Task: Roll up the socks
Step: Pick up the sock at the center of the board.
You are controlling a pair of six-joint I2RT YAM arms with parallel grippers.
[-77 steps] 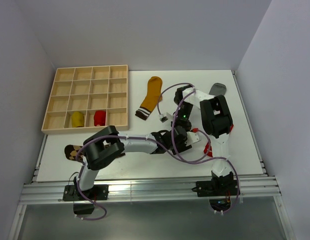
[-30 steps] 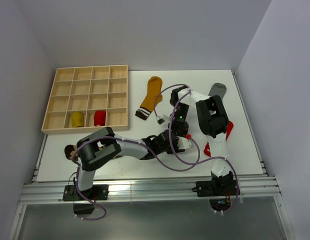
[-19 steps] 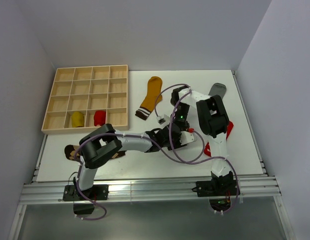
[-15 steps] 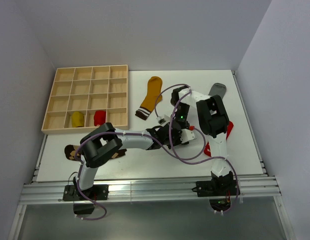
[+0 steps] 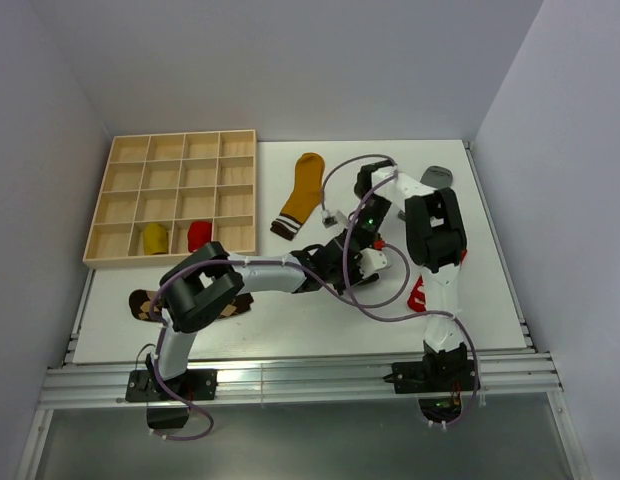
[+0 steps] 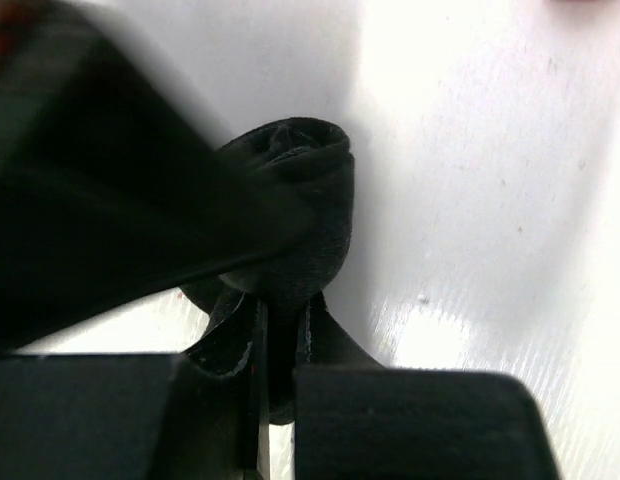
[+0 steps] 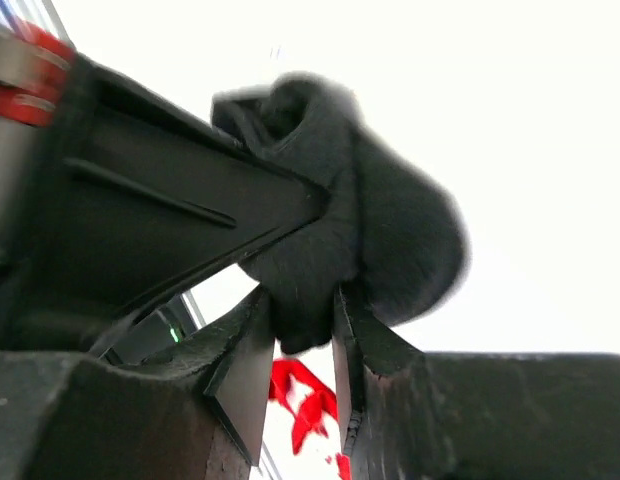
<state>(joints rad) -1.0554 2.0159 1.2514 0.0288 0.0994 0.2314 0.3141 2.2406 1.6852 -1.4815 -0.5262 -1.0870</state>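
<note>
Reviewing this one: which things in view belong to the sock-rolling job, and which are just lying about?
Part of the job:
- black sock, rolled
- mustard sock, flat
- grey sock
- red sock, partly under the right arm
- argyle sock
- yellow roll and red roll
- wooden grid tray

Just there:
- table

A black sock [image 6: 300,200], rolled into a bundle, is held by the left gripper at the middle of the table [image 5: 320,320]. A mustard sock [image 5: 304,190] lies flat behind it, a grey sock [image 5: 437,177] far right, a red printed sock [image 5: 416,294] near right, and a brown argyle sock [image 5: 145,303] near left. A yellow bundle [image 5: 154,238] and a red bundle [image 5: 198,235] fill adjoining near-row compartments of the wooden tray [image 5: 258,190].
</note>
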